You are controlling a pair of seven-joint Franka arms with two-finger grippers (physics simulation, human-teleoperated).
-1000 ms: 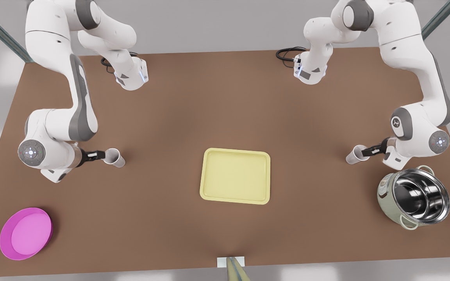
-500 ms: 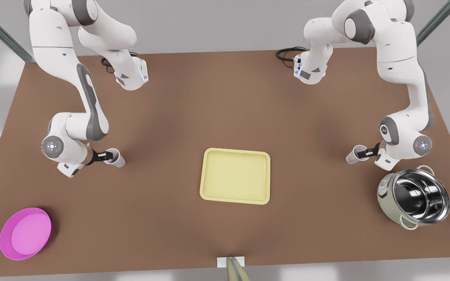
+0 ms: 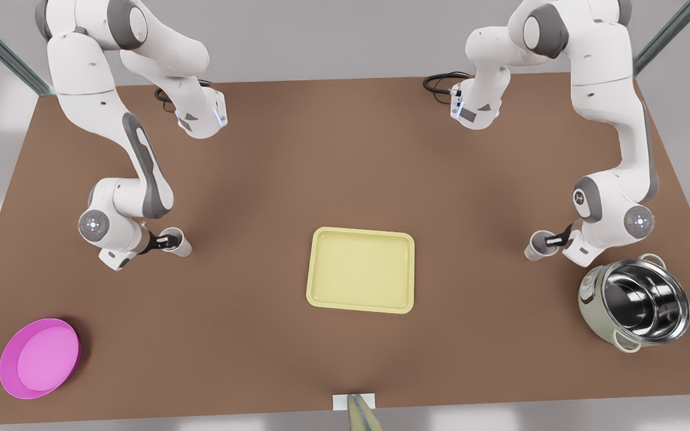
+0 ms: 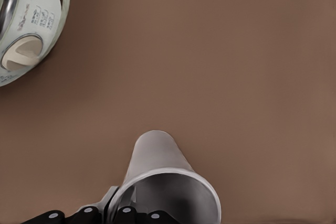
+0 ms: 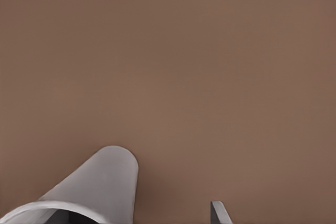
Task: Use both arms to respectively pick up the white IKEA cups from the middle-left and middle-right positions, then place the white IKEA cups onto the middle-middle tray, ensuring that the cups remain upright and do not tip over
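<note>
One white cup point(image 3: 538, 246) stands upright at the front view's right, beside the steel pot. My left gripper point(image 3: 554, 240) is shut on its rim, one finger point(image 4: 106, 199) against the outer wall of the cup point(image 4: 157, 166). The other white cup point(image 3: 178, 243) stands upright at the front view's left. My right gripper point(image 3: 168, 241) reaches over its rim and is open: in the right wrist view one fingertip point(image 5: 220, 212) stands apart from the cup point(image 5: 100, 182). The pale yellow tray point(image 3: 321, 293) lies bare at the table's middle.
A large steel pot point(image 3: 635, 308) sits just in front of the left gripper and its side shows close by point(image 4: 31, 24). A round magenta plate point(image 3: 39, 358) lies at the front left corner. Bare brown tabletop separates each cup from the tray.
Both arms have drawn in and come down over their cups. The cup at the front view's right has shifted slightly with the left gripper; the other cup has stayed in place.
</note>
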